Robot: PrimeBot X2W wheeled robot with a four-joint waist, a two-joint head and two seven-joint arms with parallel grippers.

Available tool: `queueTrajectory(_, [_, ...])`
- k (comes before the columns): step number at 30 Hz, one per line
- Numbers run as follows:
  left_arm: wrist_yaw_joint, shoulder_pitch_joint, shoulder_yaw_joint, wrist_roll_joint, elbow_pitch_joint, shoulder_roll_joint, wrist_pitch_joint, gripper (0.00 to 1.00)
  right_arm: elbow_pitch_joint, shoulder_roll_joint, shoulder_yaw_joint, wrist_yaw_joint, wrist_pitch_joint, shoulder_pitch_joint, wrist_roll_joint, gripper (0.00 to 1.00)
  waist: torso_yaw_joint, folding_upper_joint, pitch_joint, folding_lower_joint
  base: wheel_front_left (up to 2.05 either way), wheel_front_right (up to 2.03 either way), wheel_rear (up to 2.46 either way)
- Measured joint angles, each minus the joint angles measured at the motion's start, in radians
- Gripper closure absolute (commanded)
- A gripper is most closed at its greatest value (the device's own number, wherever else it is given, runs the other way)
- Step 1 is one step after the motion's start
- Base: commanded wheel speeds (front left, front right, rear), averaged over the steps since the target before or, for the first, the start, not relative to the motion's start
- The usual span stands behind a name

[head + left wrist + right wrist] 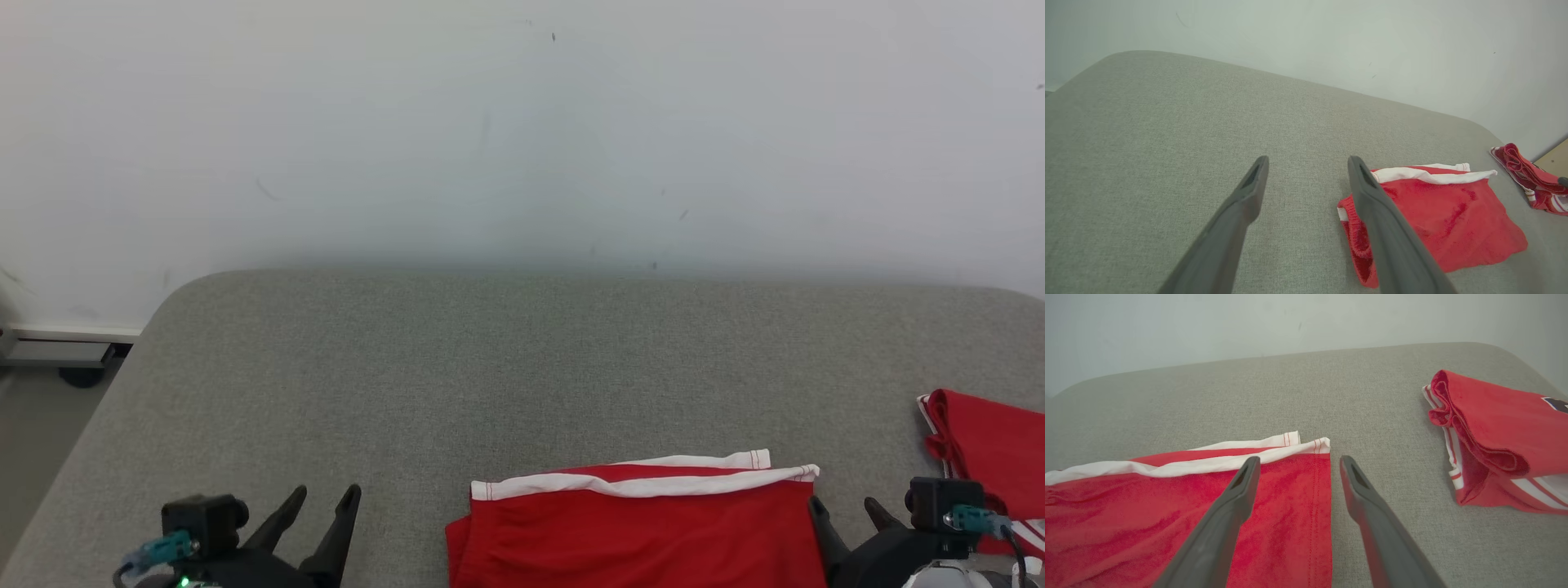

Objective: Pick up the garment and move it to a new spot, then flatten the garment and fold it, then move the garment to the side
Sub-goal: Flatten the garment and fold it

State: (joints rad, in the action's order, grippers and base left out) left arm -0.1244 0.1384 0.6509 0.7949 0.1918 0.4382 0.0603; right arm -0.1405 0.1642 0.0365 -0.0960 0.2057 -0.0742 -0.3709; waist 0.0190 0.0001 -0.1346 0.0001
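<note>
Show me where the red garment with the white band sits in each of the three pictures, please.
Head view: the red garment lies at bottom centre, cut off by the lower edge.
Left wrist view: the red garment lies at lower right.
Right wrist view: the red garment lies at lower left.
Shared landmark: the folded striped red cloth, to its right in every view.

We see the garment (637,523) left of the right gripper (843,505) cut by the bottom edge; folded red cloth (992,449) on its right side cut off too
</note>
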Motion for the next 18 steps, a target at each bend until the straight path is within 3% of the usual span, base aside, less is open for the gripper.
queueTrajectory(9, [0.0, 0.081, -0.002, 0.051, 0.006, -0.08, -0.091, 0.0, -0.089, 0.035, 0.001, -0.001, 0.262, 0.07, -0.044, 0.0, 0.021, 0.0, 0.005, 0.0, 0.0, 0.0, 0.0])
queueTrajectory(18, [0.0, 0.107, 0.032, 0.05, 0.02, -0.093, -0.147, 0.0, -0.167, 0.069, -0.012, -0.01, 0.382, 0.146, -0.053, 0.0, 0.036, 0.0, 0.015, 0.0, 0.0, 0.0, 0.0])
